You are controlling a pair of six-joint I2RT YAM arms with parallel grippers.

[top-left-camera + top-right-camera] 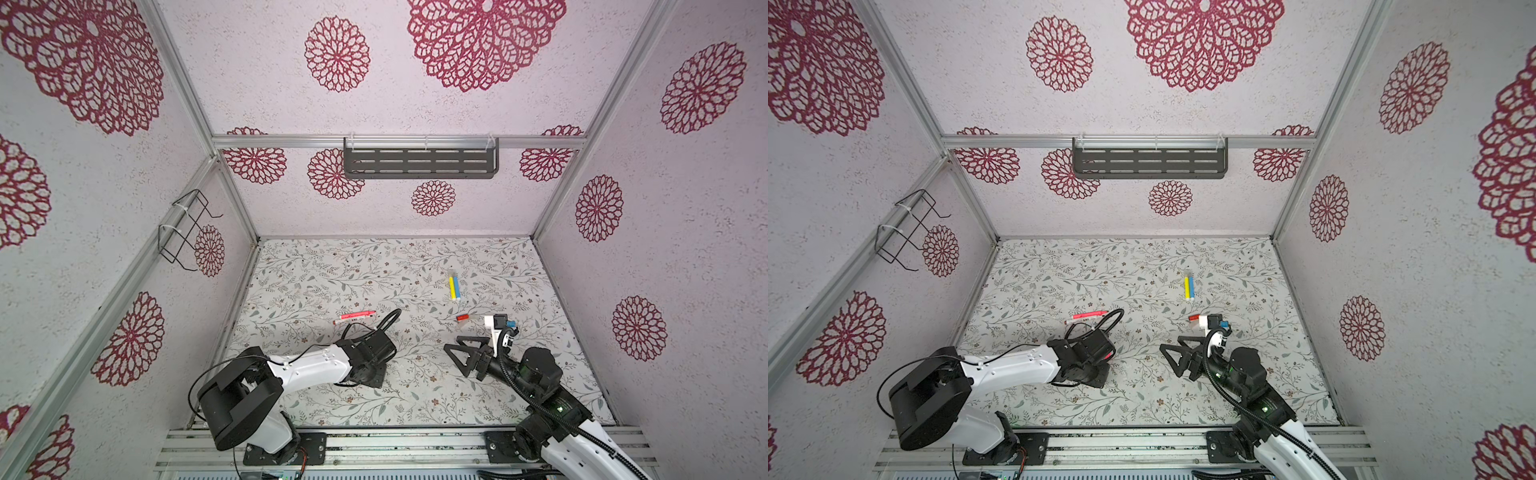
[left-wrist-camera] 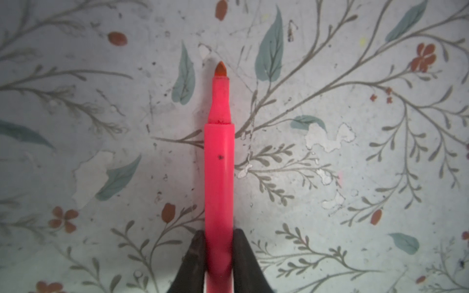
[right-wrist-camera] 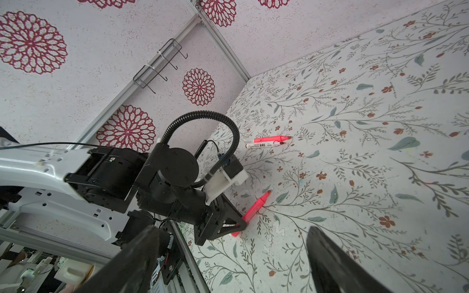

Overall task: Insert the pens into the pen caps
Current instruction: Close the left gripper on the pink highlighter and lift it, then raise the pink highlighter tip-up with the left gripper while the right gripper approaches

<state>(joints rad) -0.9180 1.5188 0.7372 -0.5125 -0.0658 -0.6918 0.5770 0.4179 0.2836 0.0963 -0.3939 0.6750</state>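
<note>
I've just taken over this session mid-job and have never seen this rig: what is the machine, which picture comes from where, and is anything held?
The machine is a left arm and a right arm, each ending in a two-fingered gripper, working over a flower-patterned table. The two wide pictures look down from overhead, side by side. The two close-ups are taken from each arm's wrist.

The left gripper is shut on a pink pen with its tip uncapped. The right gripper is open and holds nothing.

On the table lie a yellow pen beside a blue pen, a second pink pen beside a white pen, and a small red piece, partly hidden.
</note>
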